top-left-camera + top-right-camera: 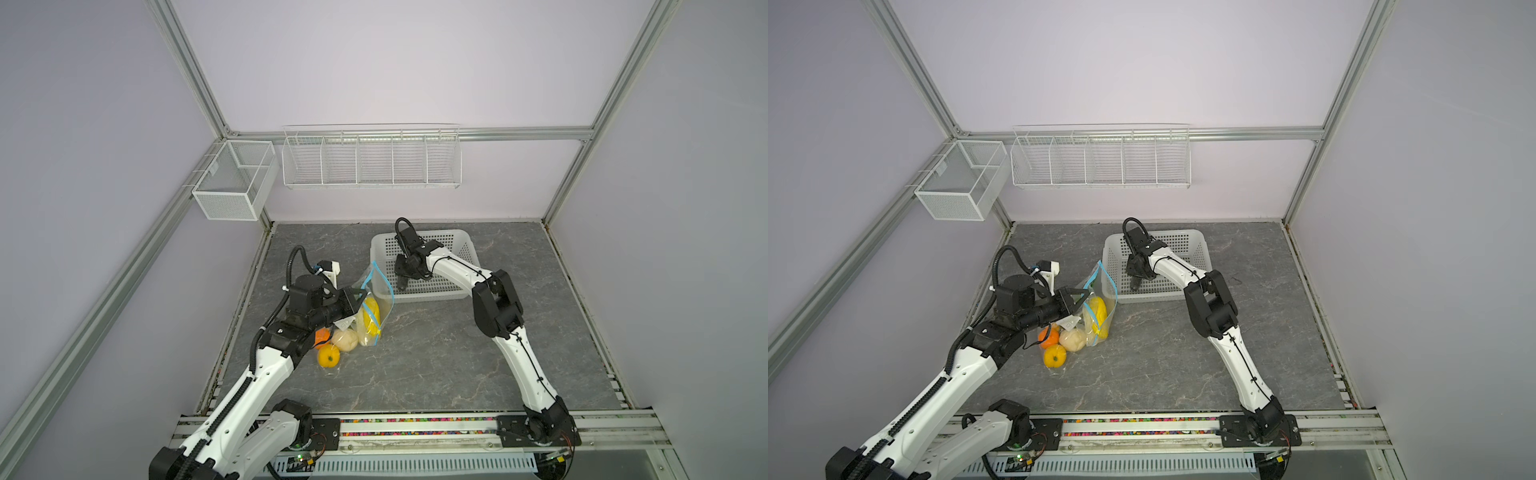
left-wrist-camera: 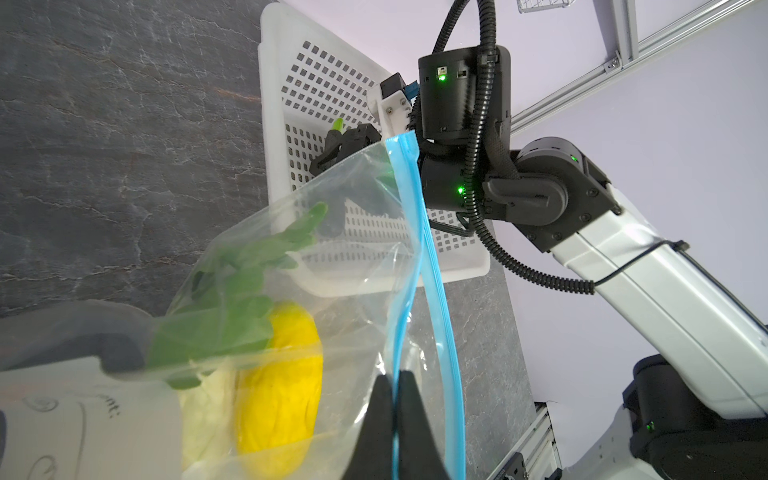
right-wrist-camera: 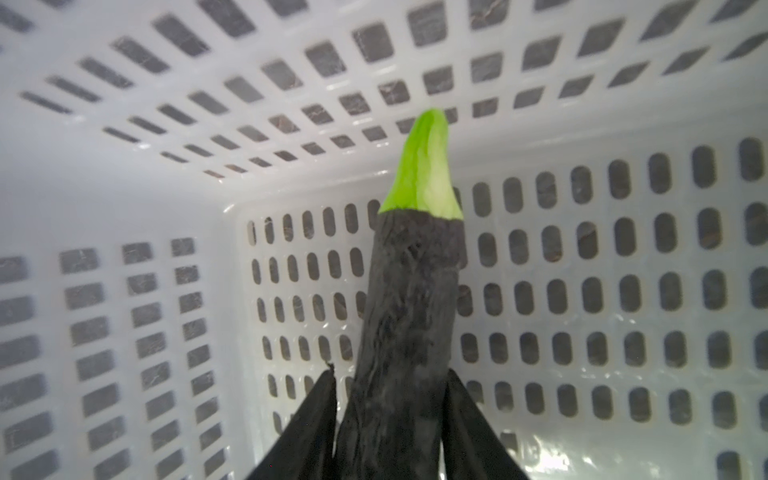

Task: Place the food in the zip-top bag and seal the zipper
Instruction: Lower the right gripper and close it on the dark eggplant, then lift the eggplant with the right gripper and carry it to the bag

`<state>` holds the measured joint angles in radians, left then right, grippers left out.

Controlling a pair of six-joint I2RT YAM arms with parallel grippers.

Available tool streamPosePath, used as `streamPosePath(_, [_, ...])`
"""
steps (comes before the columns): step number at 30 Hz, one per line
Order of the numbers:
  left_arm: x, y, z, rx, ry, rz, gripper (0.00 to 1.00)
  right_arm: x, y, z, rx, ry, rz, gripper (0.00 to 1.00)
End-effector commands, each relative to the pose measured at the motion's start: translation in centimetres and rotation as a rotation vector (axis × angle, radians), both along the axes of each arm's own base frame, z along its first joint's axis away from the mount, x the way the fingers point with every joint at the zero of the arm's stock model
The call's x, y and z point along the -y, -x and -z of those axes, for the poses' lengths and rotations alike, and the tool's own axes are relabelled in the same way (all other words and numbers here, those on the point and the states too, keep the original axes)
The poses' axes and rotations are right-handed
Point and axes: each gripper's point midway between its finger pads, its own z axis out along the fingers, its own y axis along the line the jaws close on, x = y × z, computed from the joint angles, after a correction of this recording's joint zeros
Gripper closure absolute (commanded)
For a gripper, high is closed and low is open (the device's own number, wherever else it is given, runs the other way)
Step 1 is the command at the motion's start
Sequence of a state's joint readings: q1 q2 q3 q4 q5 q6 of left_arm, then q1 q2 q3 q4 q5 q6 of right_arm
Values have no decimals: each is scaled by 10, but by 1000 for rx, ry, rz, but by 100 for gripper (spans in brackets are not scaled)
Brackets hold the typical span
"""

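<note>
On the counter [image 1: 436,353], the basket [image 1: 436,295] sits near the back middle, with the bag [image 1: 384,305] just left of it. The left pincer [image 2: 397,378] is clamped tight on one zipper [image 2: 405,166] lip, lifting it, likely to hold the mouth open toward the basket. Yellow and leafy food [image 2: 282,386] already lies inside. The right pincer [image 3: 392,374], partly closed, grips an eggplant [image 3: 411,299] down inside the basket, probably the next piece to go in.
</note>
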<state>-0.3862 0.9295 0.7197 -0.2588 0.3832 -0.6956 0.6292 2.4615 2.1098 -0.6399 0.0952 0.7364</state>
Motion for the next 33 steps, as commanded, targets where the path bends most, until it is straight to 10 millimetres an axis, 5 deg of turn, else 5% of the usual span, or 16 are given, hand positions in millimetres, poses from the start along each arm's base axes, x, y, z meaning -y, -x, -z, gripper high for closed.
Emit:
streamPosePath(1, [0, 0, -4, 16, 13, 0, 100, 7, 1, -15, 3, -36, 20, 58])
streamPosePath(19, [4, 0, -8, 32, 52, 14, 100, 21, 4, -60, 72, -157, 51, 66])
streamPosePath(33, [2, 5, -13, 44, 59, 12, 100, 40, 7, -109, 287, -297, 137, 70])
